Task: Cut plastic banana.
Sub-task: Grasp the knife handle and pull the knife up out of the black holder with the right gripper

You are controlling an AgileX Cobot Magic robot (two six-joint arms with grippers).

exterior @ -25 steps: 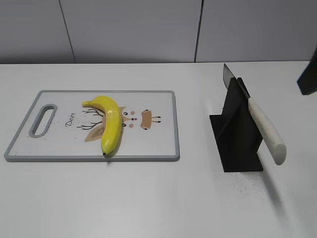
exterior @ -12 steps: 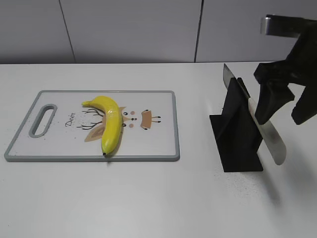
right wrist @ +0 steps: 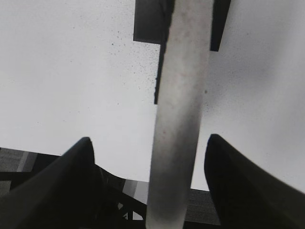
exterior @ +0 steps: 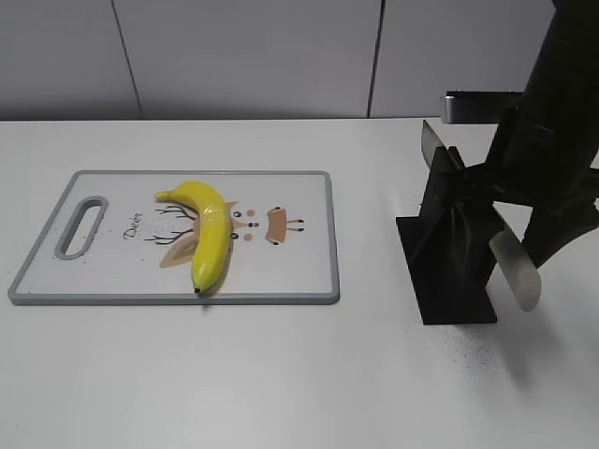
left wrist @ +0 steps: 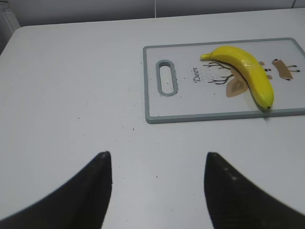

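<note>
The yellow plastic banana (exterior: 209, 233) lies on the white cutting board (exterior: 299, 271), tip toward the front edge; it also shows in the left wrist view (left wrist: 245, 72). A knife with a white handle (exterior: 517, 267) rests in a black stand (exterior: 449, 271). My right gripper (exterior: 510, 220) is open, its fingers on either side of the knife handle (right wrist: 178, 119) without closing on it. My left gripper (left wrist: 157, 162) is open and empty over bare table, left of and nearer than the board (left wrist: 152, 102); it is out of the exterior view.
The board has a grey rim, a handle slot (exterior: 80, 225) at its left end and a deer drawing. Grey wall panels stand behind the table. The right arm (exterior: 552, 122) rises above the stand.
The right arm has come in from the upper right and lowered over the stand, so its open fingers now straddle the knife handle. The banana, board and knife have not moved.
</note>
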